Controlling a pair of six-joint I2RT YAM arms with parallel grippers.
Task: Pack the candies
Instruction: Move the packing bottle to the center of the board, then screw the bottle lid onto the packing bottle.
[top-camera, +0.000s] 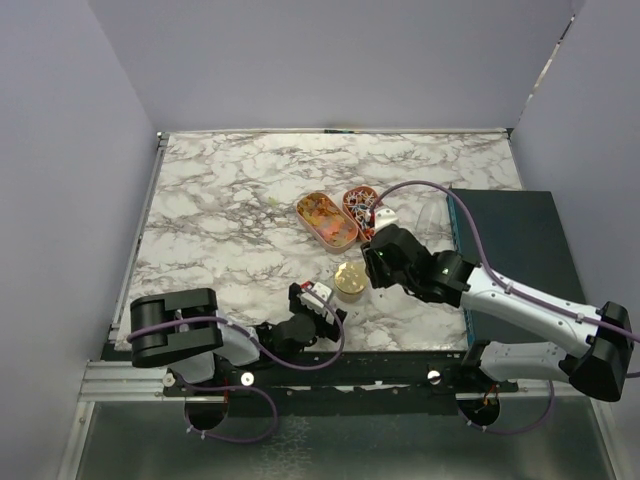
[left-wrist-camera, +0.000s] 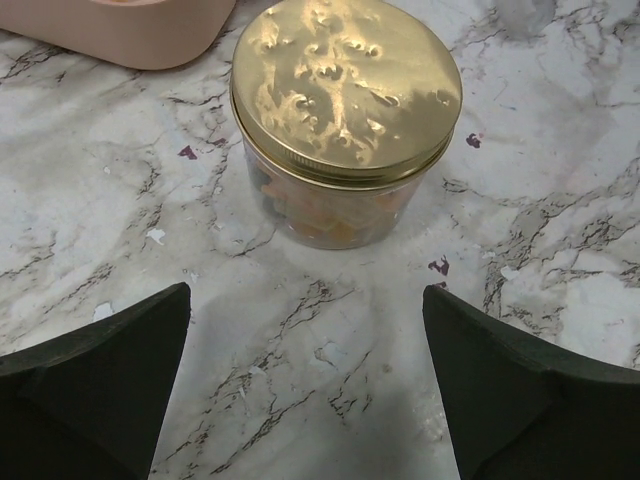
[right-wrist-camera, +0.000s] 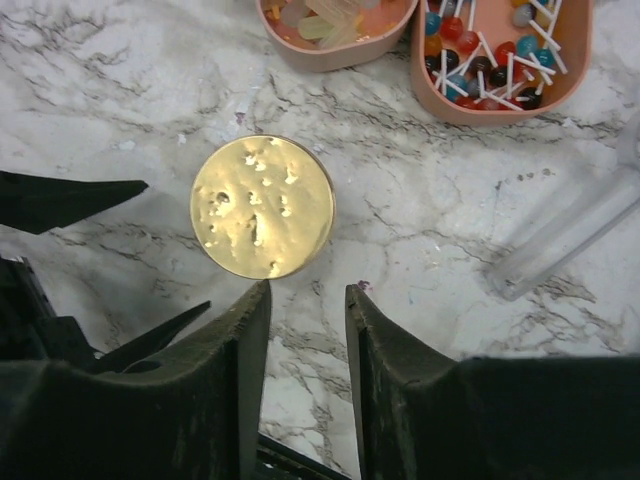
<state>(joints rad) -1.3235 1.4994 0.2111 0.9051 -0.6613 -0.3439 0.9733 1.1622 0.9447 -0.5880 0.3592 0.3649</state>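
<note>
A glass jar (top-camera: 349, 282) with a round gold lid (left-wrist-camera: 345, 90) stands near the table's front middle; orange candies (left-wrist-camera: 330, 215) show through its glass. The lid also shows in the right wrist view (right-wrist-camera: 262, 207). Orange-yellow candies (top-camera: 325, 217) fill one oval tray, and mixed red, blue and white candies on sticks (right-wrist-camera: 490, 55) fill the tray beside it (top-camera: 360, 205). My left gripper (left-wrist-camera: 306, 292) is open and empty, low on the table just short of the jar (top-camera: 322, 302). My right gripper (right-wrist-camera: 307, 288) hovers above and right of the jar, jaws slightly apart and empty.
A clear plastic piece (right-wrist-camera: 570, 235) lies right of the jar and right of the mixed tray. A dark green box (top-camera: 510, 250) covers the table's right side. Purple walls enclose the marble table (top-camera: 220, 220). The left gripper's fingers (right-wrist-camera: 60, 195) show in the right wrist view.
</note>
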